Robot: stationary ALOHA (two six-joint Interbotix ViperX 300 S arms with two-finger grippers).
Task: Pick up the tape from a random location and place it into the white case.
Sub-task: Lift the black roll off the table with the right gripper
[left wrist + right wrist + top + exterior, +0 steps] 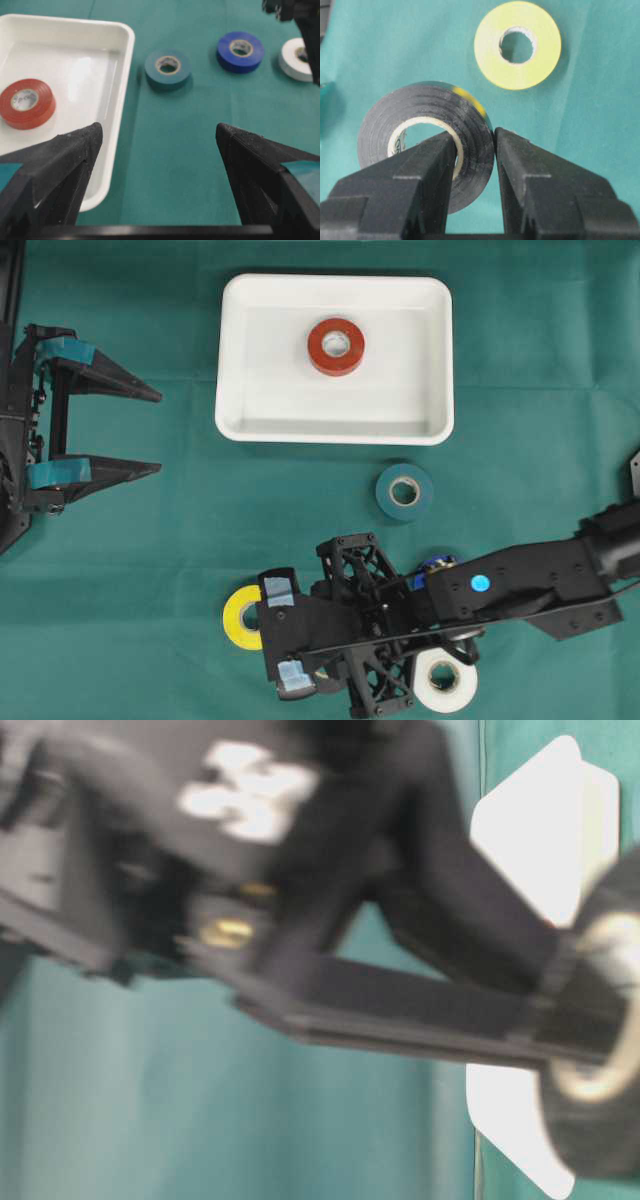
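Right gripper [494,145] pinches the black tape [427,145]: one finger through the core, the other on the outer wall, roll tilted above the cloth. Left gripper [155,430] spread wide, nothing between its jaws. Green cloth [120,570] covers the table. White case [240,410] is glossy plastic with rounded corners and holds a red roll [335,346]. Yellow roll [517,45] lies flat just beyond the black one

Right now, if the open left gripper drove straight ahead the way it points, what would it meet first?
Probably the teal roll of tape: in the left wrist view it lies nearly dead ahead of the left gripper, beside the white plastic case. Depth is unclear, so it might pass above.
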